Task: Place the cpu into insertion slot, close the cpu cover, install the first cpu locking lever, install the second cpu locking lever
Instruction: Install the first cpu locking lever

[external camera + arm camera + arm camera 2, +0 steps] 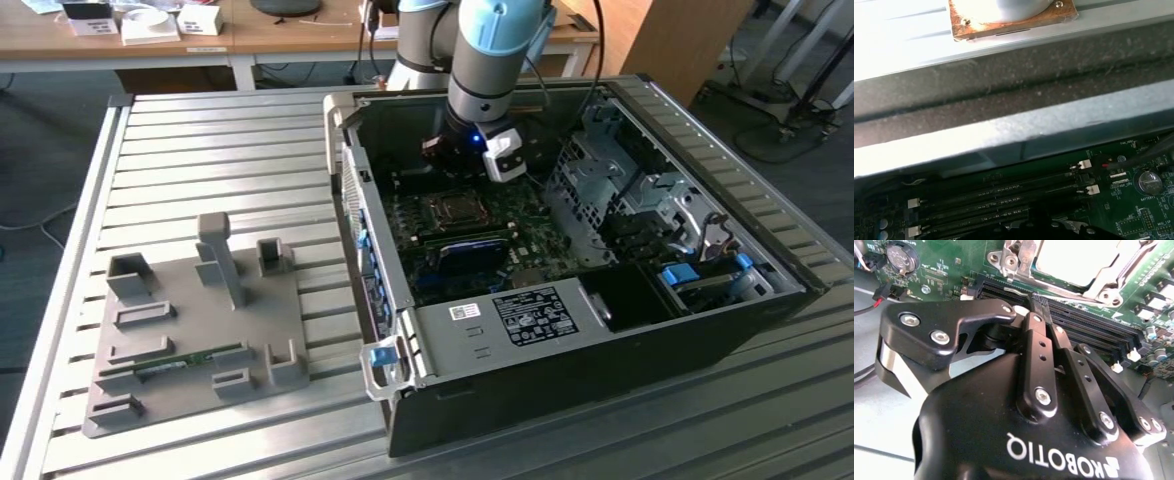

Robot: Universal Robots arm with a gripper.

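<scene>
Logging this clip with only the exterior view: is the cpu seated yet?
Observer: Yes. In the second wrist view the cpu lies under the cpu cover, its bright top showing through the window.
Operator: And the pincer?
Observer: The pincer is shut, nothing visible between its fingers.
Operator: Where are its tips?
Observer: At the black memory slots beside the cpu cover.
</scene>
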